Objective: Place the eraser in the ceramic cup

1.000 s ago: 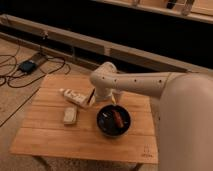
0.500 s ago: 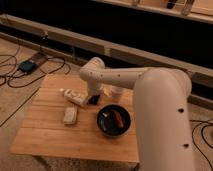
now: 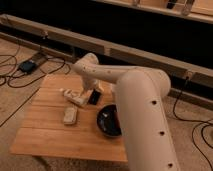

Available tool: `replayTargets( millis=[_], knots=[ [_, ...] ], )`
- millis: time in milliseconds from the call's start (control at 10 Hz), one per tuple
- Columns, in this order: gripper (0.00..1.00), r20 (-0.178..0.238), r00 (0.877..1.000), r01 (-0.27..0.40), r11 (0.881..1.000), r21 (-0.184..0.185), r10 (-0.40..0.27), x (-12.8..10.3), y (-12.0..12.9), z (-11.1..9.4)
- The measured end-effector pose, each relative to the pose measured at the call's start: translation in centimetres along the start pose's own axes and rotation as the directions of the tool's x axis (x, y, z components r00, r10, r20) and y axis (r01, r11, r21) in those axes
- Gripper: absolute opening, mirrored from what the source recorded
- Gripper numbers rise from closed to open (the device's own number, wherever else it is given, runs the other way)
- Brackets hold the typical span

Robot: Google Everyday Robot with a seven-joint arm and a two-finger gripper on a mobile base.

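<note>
While the gripper (image 3: 93, 94) hangs low just up-left of the black bowl (image 3: 100, 125), the eraser (image 3: 94, 99) shows dark beneath it. Spread, not clamped. Looks like pickup; next comes finding the ceramic cup, unseen.

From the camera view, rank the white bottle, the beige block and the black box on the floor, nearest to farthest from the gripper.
Gripper over the table, near its middle.
1. White bottle, right beside it.
2. Beige block, nearer the table's front edge.
3. Black box, off the table on the floor.
</note>
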Motion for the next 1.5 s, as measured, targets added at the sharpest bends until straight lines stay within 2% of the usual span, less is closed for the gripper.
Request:
replayTargets(
  millis=[300,700,1000,1200,1300,1500],
  knots=[
    [0.8,-0.009,1.0,0.0,1.0,0.001,0.0,2.5,-0.1,1.0],
    [0.8,-0.019,0.999,-0.038,0.999,-0.023,0.038,4.7,2.2,3.5],
    [0.8,0.004,0.997,-0.076,0.997,-0.032,0.076,4.8,3.5,5.5],
    [0.8,0.032,0.996,-0.08,0.997,-0.02,0.08,4.5,3.4,6.6],
    [0.78,0.041,0.996,-0.081,0.997,-0.015,0.081,4.4,3.4,6.9],
    [0.59,0.057,0.995,-0.079,0.997,-0.002,0.079,4.4,3.2,7.2]
  ],
)
